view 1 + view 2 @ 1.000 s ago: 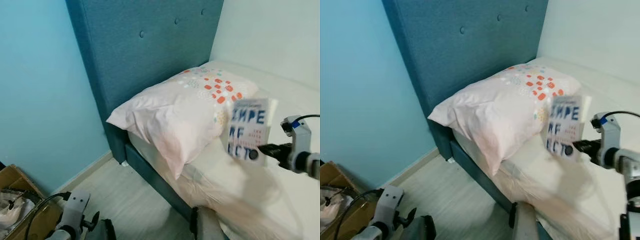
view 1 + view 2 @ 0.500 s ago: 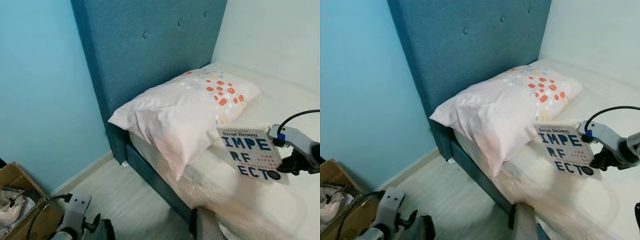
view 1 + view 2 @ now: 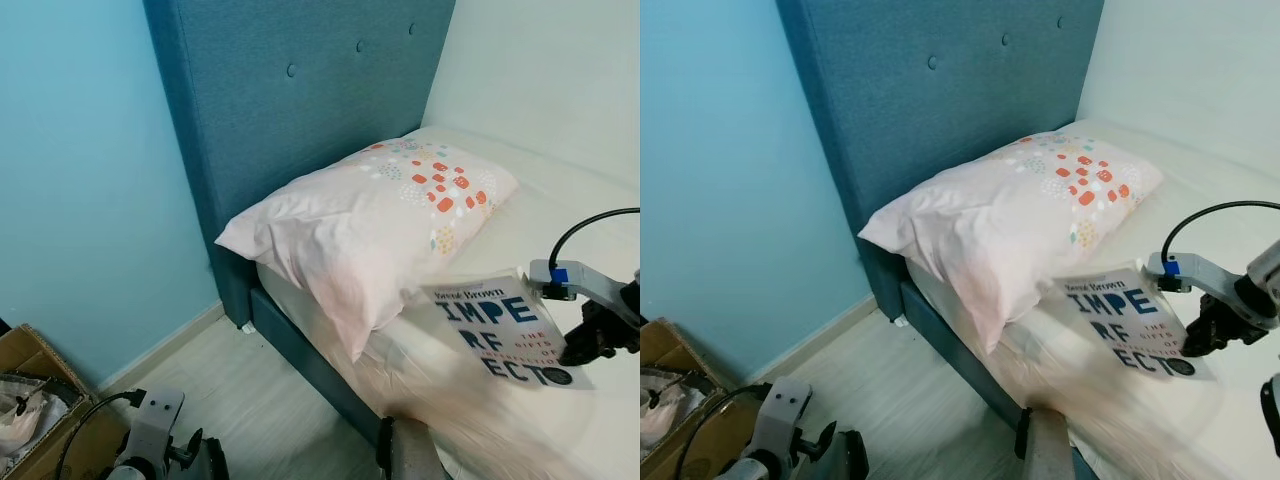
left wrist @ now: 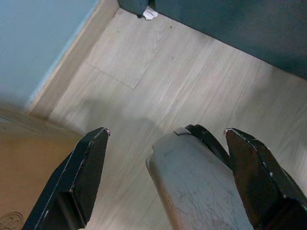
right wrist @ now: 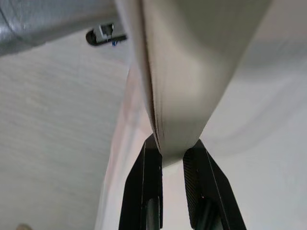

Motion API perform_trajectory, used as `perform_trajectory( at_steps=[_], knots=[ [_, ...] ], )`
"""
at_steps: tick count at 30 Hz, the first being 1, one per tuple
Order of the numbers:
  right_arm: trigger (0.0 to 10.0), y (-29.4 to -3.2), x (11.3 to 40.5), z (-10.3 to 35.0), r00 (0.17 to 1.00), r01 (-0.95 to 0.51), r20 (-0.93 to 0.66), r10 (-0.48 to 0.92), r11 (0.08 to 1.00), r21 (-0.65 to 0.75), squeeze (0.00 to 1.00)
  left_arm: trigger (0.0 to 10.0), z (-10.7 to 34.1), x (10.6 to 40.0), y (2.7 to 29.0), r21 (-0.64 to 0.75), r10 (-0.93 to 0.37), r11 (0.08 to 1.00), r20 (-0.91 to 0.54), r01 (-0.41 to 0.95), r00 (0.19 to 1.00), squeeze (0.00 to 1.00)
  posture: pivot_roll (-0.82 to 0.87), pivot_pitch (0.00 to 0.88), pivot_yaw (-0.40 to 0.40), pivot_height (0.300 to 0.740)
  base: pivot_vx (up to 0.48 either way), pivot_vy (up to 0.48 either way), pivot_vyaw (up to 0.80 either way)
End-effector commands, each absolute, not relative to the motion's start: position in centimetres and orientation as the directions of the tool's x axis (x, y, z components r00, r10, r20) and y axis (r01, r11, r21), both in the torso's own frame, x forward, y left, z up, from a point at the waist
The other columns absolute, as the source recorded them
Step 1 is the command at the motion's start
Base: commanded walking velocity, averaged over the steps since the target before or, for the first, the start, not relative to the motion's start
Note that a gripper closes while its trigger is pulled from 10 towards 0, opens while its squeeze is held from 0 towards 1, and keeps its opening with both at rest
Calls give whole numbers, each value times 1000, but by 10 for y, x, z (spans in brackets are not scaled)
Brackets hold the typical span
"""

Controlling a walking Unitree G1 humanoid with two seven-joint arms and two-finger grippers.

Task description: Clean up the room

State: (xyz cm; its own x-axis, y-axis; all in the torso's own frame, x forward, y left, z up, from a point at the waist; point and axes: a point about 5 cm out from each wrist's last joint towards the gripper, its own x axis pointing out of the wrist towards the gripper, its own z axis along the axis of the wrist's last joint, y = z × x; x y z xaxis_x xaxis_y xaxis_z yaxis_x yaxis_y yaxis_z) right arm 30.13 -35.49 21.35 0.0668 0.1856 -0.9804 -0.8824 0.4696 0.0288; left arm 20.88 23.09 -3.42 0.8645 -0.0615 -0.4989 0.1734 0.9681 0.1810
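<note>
The right gripper [image 3: 1206, 338] pinches the book [image 3: 505, 328] by one corner, low over the bed [image 3: 560, 200] beside the pillow [image 3: 370, 215]. It looks light; holding the spine seems safer. The left gripper [image 4: 168, 172] hangs wide, holding nothing

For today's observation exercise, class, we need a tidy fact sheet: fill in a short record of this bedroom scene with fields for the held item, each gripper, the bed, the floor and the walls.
held item: book, cover facing up, tilted, low over the bed
right gripper: shut on the book's edge
left gripper: open, idle low over the wood floor
bed: white mattress, pillow with orange spots against the teal headboard
floor: cardboard box at the robot's left
walls: light blue wall
</note>
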Motion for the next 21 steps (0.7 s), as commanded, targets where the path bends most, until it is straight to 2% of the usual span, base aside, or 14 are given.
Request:
perform_trajectory(
  at_steps=[1, 8, 16, 19, 21],
  knots=[
    [0, -363, 295, 214, 27, -873, -987, 161, 485, 56, 0, 10000, -40, 201, 229, 172, -64, 969, -519, 178, 852, 0, 4, 102, -79, 424, 0, 0, 0],
    [0, -359, 299, 217, 30, -871, -983, 182, 486, 64, 0, 10000, -42, 196, 229, 170, -68, 968, -525, 183, 848, 0, 7, 115, -84, 424, 0, 0, 0],
    [0, -369, 288, 208, -74, -869, -995, 74, 484, 101, 0, 10000, -42, 192, 231, 172, -63, 969, -526, 179, 848, 0, 3, 129, -85, 424, 0, 0, 0],
    [0, -370, 292, 201, -25, -903, -1000, -7, 430, 19, 0, 10000, -43, 190, 231, 171, -66, 968, -527, 182, 847, 0, 4, 141, -83, 424, 0, 0, 0],
    [0, -368, 301, 190, 104, -919, -990, -92, 373, -131, 0, 10000, -43, 188, 231, 170, -70, 968, -528, 186, 846, 0, 7, 153, -82, 424, 0, 0, 0]
  ],
)
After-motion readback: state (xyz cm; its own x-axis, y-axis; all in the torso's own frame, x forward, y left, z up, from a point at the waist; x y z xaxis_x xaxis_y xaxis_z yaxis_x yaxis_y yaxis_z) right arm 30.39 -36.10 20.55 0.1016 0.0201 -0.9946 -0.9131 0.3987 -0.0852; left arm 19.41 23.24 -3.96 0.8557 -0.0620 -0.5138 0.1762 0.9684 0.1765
